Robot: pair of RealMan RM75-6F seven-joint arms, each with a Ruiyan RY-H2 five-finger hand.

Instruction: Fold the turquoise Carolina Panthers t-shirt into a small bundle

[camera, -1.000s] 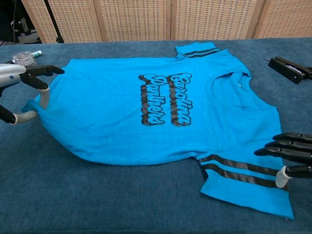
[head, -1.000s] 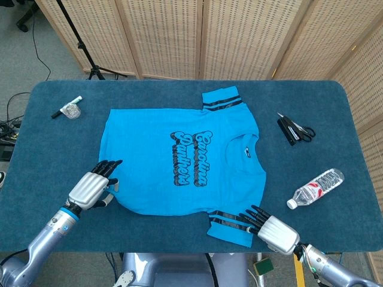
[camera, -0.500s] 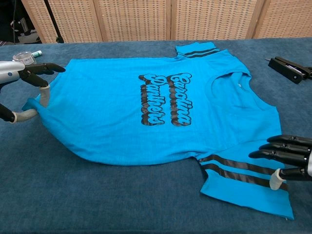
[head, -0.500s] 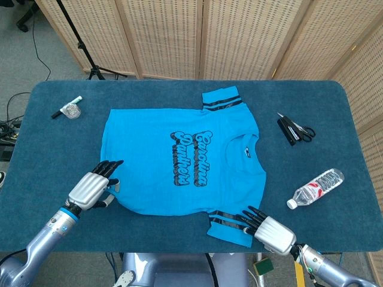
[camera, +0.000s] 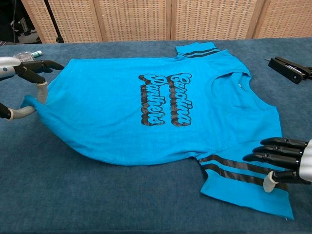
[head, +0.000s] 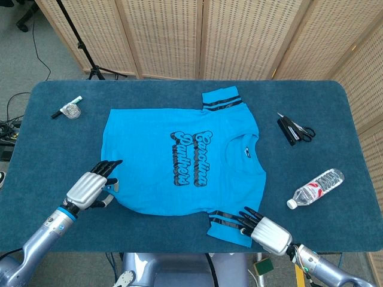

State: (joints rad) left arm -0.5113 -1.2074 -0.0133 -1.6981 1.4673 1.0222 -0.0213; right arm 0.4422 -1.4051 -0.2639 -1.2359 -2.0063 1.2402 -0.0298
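Getting hold of the t-shirt (head: 179,161) for the first fold.
Left robot hand (camera: 23,90) pinches the hem; right robot hand (camera: 285,161) hovers spread, empty, over the striped sleeve (camera: 243,183) — grip next.

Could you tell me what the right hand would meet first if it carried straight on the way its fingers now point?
The right hand points across the near striped sleeve; it would probably meet that sleeve first, then the body of the turquoise t-shirt, though its height above the cloth is unclear.
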